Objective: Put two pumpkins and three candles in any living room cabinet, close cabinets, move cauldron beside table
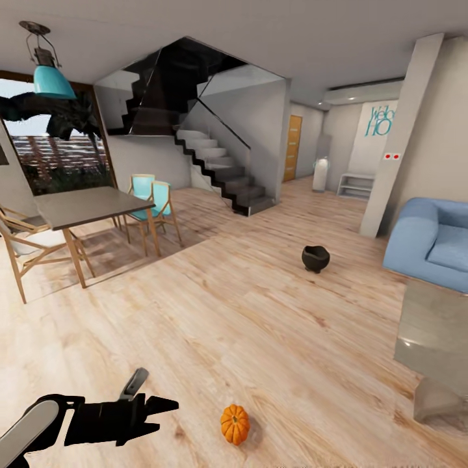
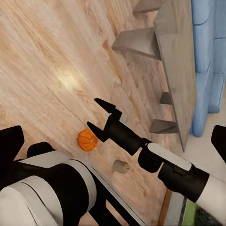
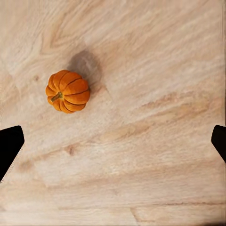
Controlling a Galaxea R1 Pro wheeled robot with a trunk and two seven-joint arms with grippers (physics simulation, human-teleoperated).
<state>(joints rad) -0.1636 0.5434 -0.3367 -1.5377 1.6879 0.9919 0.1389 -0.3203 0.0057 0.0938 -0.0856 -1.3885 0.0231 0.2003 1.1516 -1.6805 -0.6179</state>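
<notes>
One orange pumpkin (image 1: pixel 234 424) (image 2: pixel 87 140) (image 3: pixel 68 91) sits on the plank floor. In the head view an open black gripper (image 1: pixel 164 415) reaches in from the lower left and ends just short of it. In the left wrist view my right gripper (image 2: pixel 100 117) hangs open a little above the floor beside that pumpkin, and a beige candle (image 2: pixel 121 165) lies close by. My right gripper (image 3: pixel 114 143) is open and empty, with the pumpkin off to one side. My left gripper (image 2: pixel 115 141) is open, high above. The black cauldron (image 1: pixel 315 258) stands mid-floor, apart from the grey table (image 1: pixel 432 325) (image 2: pixel 181 61). The cabinet is out of view.
A blue sofa (image 1: pixel 432 240) (image 2: pixel 207 47) stands behind the low table on the right. A taller dining table (image 1: pixel 84 205) with wooden chairs (image 1: pixel 153 201) is at the left, and stairs (image 1: pixel 224 172) rise at the back. Wide bare floor lies between them.
</notes>
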